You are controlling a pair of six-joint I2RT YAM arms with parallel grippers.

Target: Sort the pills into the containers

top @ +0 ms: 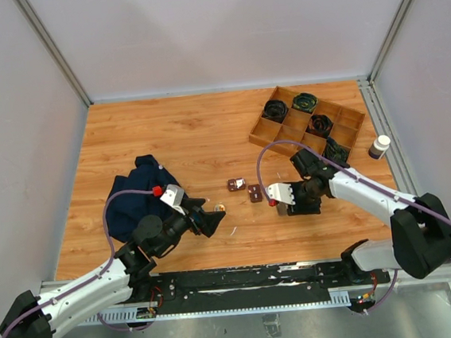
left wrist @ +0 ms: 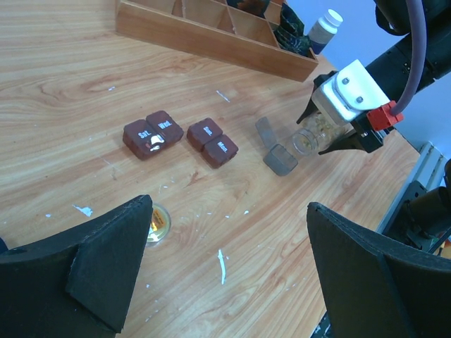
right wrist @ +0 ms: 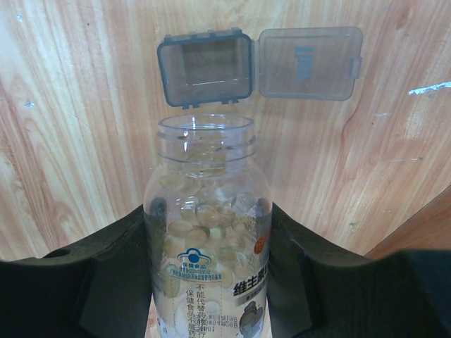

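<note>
- Right gripper (right wrist: 208, 220): closed on a clear pill bottle (right wrist: 208, 165), one finger on each side of the body. The bottle has no cap and is tipped over, mouth low towards the table (top: 166, 135).
- Pills (right wrist: 204, 211): pale and translucent, all inside the bottle, piled up to the neck.
- Grey pill box (right wrist: 204, 70): just beyond the bottle mouth, open, lid (right wrist: 310, 63) flipped flat to one side. I see no pill in it. Can't tell whether the mouth touches the box.
- Left gripper (left wrist: 229, 209): jaws wide with nothing between them, hovering over bare table on the near side of the boxes.
- Sat/Wed pill box (left wrist: 153, 134) and Sun/Mon pill box (left wrist: 211, 141): dark brown, lids shut, side by side with a small gap between them, mid-table. They sit between the two grippers, and the grey box is just beside Sun/Mon on the right gripper's side.
- Gold cap (left wrist: 156, 223): on the table next to the left gripper's finger.
- Wooden tray (top: 286, 135): far right, divided, black coils in several cells.
- White bottle (top: 379, 147): upright, just off the tray's right edge.
- Dark blue cloth (top: 136, 195): bunched up on the left, beside the left arm.
</note>
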